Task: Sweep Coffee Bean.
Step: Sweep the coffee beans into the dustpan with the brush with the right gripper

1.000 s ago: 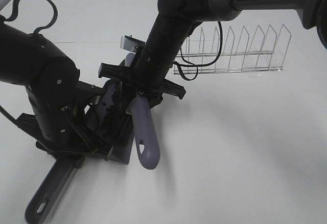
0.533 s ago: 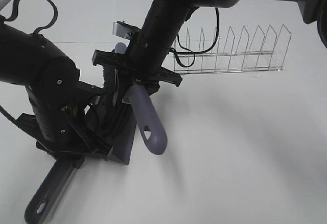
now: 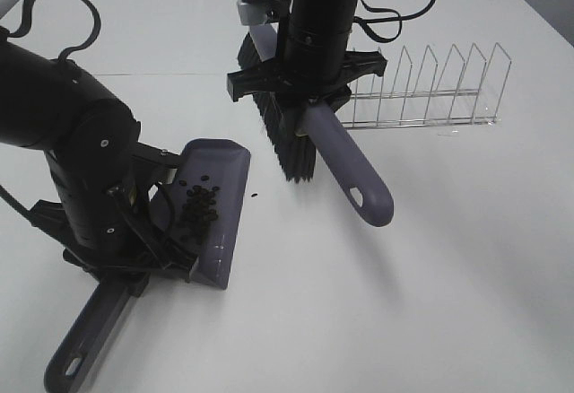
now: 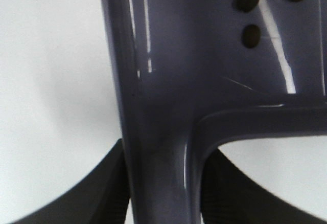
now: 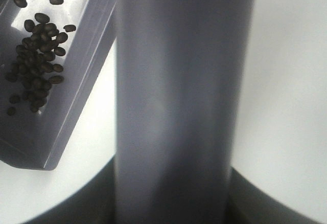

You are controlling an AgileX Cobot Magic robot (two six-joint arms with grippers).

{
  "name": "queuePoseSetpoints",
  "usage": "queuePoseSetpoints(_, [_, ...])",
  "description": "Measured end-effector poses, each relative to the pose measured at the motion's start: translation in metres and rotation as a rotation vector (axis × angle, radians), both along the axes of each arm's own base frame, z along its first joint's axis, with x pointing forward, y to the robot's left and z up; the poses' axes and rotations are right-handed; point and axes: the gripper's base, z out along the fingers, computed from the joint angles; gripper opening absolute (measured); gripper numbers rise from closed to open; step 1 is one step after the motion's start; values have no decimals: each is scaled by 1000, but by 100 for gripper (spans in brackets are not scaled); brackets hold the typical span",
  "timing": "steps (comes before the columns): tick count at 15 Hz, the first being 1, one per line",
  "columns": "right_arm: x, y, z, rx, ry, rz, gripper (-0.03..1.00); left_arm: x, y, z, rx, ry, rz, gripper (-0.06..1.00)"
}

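The grey-purple dustpan lies on the white table, and my left gripper is shut on its handle. A pile of coffee beans sits inside the pan, also seen as beans from the right wrist. One stray bean lies on the table just past the pan's lip. My right gripper is shut on the brush handle, holding the brush above the table beyond the pan. Its black bristles hang clear of the pan and the purple handle end points toward the front right.
A clear wire-like dish rack stands at the back right, close behind the raised brush. The bulky left arm covers the table's left side. The dustpan handle's end reaches the front left edge.
The right arm has lifted the brush up and back, off the dustpan toward the rack. The pan's inside, hidden before, now shows with the beans in it. The left arm has stayed put.
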Motion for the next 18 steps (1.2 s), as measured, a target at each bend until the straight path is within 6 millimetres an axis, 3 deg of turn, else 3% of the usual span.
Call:
queuePoseSetpoints(3, [-7,-4,15,16,-15,16,30,-1,-1,0,-7,5,11,35])
queuePoseSetpoints(6, [-17,-41,20,-4,28,-26,30,-1,-1,0,-8,6,11,35])
queuePoseSetpoints(8, [-12,-72,10,-39,67,-85,30,-1,-1,0,-8,6,12,35])
queuePoseSetpoints(10, [-10,-90,1,-82,89,-111,30,-1,-1,0,-13,10,20,35])
queuePoseSetpoints(18, [-4,-89,-51,-151,198,-124,30,1,-4,-2,-22,20,59,35])
